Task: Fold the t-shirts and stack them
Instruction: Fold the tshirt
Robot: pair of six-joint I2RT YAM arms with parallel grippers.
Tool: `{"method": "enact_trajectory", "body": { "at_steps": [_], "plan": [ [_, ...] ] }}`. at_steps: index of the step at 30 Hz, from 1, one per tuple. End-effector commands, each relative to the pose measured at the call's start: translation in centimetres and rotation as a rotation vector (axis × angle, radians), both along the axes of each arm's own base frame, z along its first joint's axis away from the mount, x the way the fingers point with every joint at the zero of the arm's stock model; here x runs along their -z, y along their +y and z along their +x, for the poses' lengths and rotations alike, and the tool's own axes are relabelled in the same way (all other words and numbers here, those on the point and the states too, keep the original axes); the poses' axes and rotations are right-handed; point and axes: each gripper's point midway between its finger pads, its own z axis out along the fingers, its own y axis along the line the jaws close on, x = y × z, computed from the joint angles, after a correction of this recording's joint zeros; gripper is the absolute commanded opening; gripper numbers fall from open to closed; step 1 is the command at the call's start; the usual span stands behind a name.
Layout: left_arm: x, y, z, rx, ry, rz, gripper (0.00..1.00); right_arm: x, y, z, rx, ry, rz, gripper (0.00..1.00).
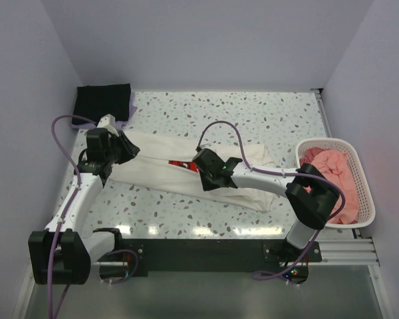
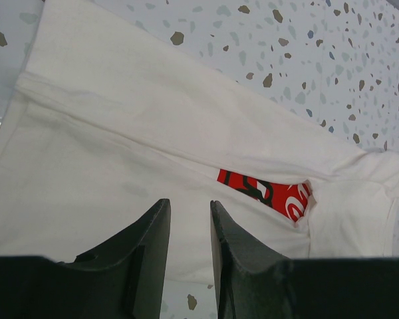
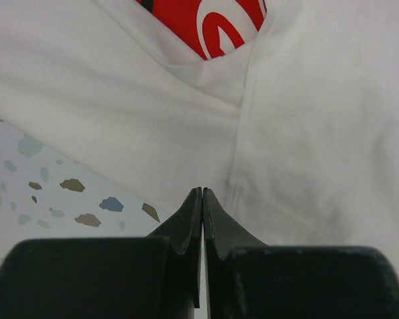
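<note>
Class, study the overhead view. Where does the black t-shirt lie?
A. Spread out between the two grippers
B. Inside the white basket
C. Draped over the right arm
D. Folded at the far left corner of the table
D: the black t-shirt sits folded at the far left corner of the table, while the basket holds pink cloth and the cream-white t-shirt lies mid-table.

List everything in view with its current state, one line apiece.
Cream-white t-shirt, lying flat, folded over lengthwise, red print partly covered.
Black t-shirt, folded, at the far left corner.
Basket, upright, partly filled.
Salmon-pink t-shirt, crumpled inside the basket.
Left jaws, open, over the cream-white shirt.
Right jaws, shut, at that shirt's edge.
</note>
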Motion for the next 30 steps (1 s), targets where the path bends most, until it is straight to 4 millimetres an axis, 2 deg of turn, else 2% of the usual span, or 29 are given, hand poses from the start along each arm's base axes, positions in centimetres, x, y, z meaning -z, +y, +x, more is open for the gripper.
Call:
{"method": "enact_trajectory", "body": {
  "at_steps": [1,5,11,23,30],
  "plan": [
    [-0.6,-0.2,0.3,0.013,-0.037,-0.004,0.35,-2.1,0.8,0.8,0.011,-0.036,0.032,0.03],
    [-0.5,-0.1,0.3,0.011,-0.035,-0.006,0.35,-1.2,-0.6,0.7,0.03,-0.048,-0.018,0.21],
    [-0.5,-0.3,0.4,0.016,-0.036,-0.014,0.35,0.5,-0.9,0.3,0.023,-0.024,-0.047,0.33],
    [-0.5,-0.3,0.4,0.015,-0.036,-0.011,0.35,2.7,-2.5,0.0,0.044,-0.014,-0.131,0.28],
    [-0.3,-0.3,0.5,0.015,-0.033,-0.013,0.35,2.3,-3.0,-0.1,0.051,-0.021,-0.136,0.12]
  ]
}}
